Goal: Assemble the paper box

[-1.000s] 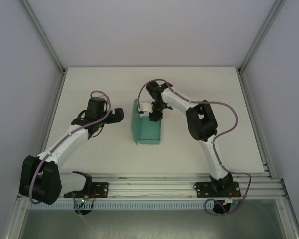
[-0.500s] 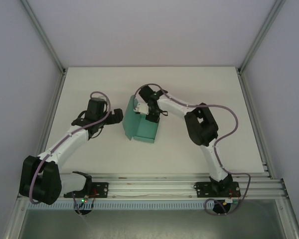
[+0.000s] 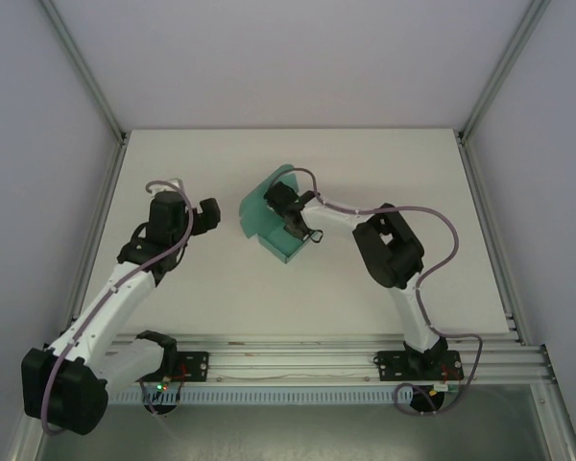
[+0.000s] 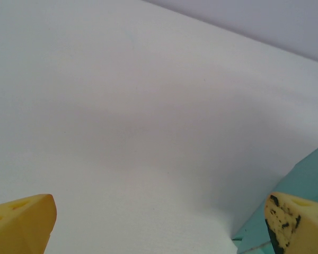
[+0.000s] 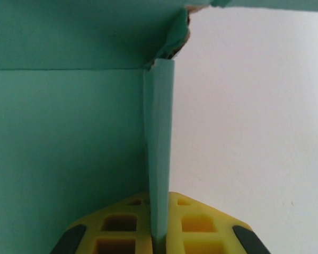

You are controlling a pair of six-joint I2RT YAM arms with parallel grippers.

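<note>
**Inspector:** Materials first. What is the paper box made of?

**Assistant:** Thin teal card with a matte face, creased into flat panels, and a rounded flap at its far end. It sits near mid-table on the plain white table, skewed to the table's edges. I cannot tell whether it is lifted clear of the surface. The right wrist view shows one upright wall edge-on as a narrow strip, meeting a broad panel at a sharp fold.

**Inspector:** Right gripper?

**Assistant:** Pressed together on that upright wall. The card runs down between its yellow fingers, which are moulded with square pockets.

**Inspector:** Left gripper?

**Assistant:** Spread wide and holding nothing, just left of the box and apart from it. One yellow fingertip carries black scuffs. A teal corner shows beside it in the left wrist view.

**Inspector:** Changes against a second ago?

**Assistant:** The box lay squarer then, its long side running near to far. It has since turned and shifted toward the far left. The right gripper has turned with it. The left arm has swung left, so its gripper is farther from the box.
</note>
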